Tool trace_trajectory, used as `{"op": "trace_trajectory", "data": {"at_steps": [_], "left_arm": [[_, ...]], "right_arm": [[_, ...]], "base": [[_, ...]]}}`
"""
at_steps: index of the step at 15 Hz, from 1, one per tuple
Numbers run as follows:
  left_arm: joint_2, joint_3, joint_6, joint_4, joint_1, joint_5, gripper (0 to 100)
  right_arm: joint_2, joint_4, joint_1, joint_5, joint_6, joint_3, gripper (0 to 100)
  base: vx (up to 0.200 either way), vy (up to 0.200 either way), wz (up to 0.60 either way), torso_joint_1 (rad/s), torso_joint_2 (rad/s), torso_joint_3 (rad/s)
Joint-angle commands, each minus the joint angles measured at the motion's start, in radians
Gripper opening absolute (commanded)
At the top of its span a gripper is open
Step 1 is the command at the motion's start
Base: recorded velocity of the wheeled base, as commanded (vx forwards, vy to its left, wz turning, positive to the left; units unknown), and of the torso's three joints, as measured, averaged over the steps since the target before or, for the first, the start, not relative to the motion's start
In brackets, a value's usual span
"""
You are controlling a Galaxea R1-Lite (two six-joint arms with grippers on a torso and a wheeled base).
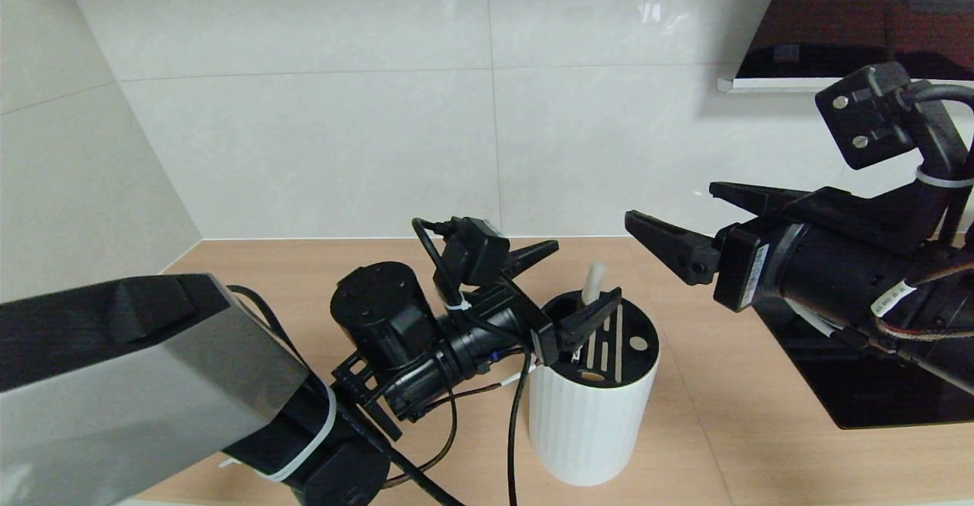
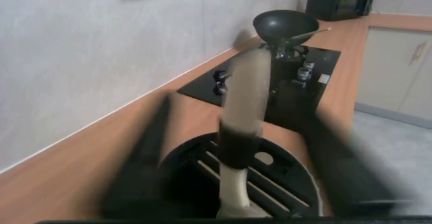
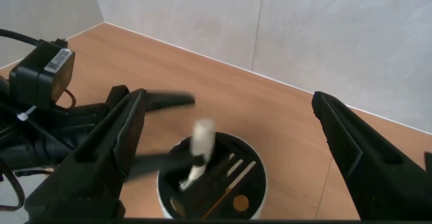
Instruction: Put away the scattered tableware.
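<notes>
A white ribbed utensil holder (image 1: 592, 422) with a black slotted top stands on the wooden counter. A cream-handled utensil (image 1: 592, 281) stands upright in its round opening; the handle (image 2: 244, 96) has a dark band lower down. My left gripper (image 1: 587, 270) is open, one finger on each side of the handle and not touching it. In the left wrist view the gripper (image 2: 243, 113) straddles the handle. My right gripper (image 1: 670, 203) hangs open above and to the right of the holder (image 3: 214, 183), holding nothing. In the right wrist view its fingers frame the handle (image 3: 201, 137).
A black cooktop (image 1: 875, 392) lies on the counter to the right, with a dark range hood (image 1: 837, 27) above it. A wok (image 2: 285, 24) sits on the cooktop and a microwave (image 2: 337, 0) stands farther along. A tiled wall closes the back.
</notes>
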Motion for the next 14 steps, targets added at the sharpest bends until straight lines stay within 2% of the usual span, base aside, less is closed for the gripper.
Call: {"op": "trace_trajectory", "data": {"at_steps": [1, 4, 6, 8, 10, 12, 13, 14], "left_arm": [[0.000, 0.001, 0.000, -0.001, -0.003, 0.001, 100], [-0.007, 0.001, -0.001, -0.001, -0.007, 0.009, 100], [-0.091, 0.005, -0.023, -0.001, -0.020, 0.040, 100], [-0.188, 0.010, -0.023, -0.001, -0.021, 0.058, 100], [-0.283, 0.058, -0.024, -0.001, -0.017, 0.058, 100], [-0.433, 0.180, -0.023, -0.001, 0.008, 0.064, 100], [-0.476, 0.208, -0.023, -0.001, 0.008, 0.070, 100], [-0.556, 0.272, -0.023, -0.001, 0.011, 0.096, 100]], "right_arm": [[0.002, 0.000, 0.000, 0.000, -0.001, 0.000, 100], [0.002, 0.000, 0.000, 0.000, -0.001, 0.000, 100], [-0.001, -0.003, 0.000, -0.001, 0.001, 0.000, 100], [-0.004, -0.003, -0.003, -0.001, 0.001, 0.001, 100], [-0.021, -0.005, -0.023, 0.005, 0.002, 0.007, 100], [-0.073, -0.005, -0.149, 0.029, 0.008, 0.041, 100], [-0.085, -0.007, -0.184, 0.034, 0.015, 0.060, 100], [-0.130, -0.016, -0.250, 0.035, 0.033, 0.132, 100]], "base": [[0.000, 0.000, 0.00, 0.000, 0.00, 0.000], [0.000, 0.000, 0.00, 0.000, 0.00, 0.000], [0.000, 0.000, 0.00, 0.000, 0.00, 0.000], [0.000, 0.000, 0.00, 0.000, 0.00, 0.000], [0.000, 0.000, 0.00, 0.000, 0.00, 0.000], [0.000, 0.000, 0.00, 0.000, 0.00, 0.000], [0.000, 0.000, 0.00, 0.000, 0.00, 0.000], [0.000, 0.000, 0.00, 0.000, 0.00, 0.000]]}}
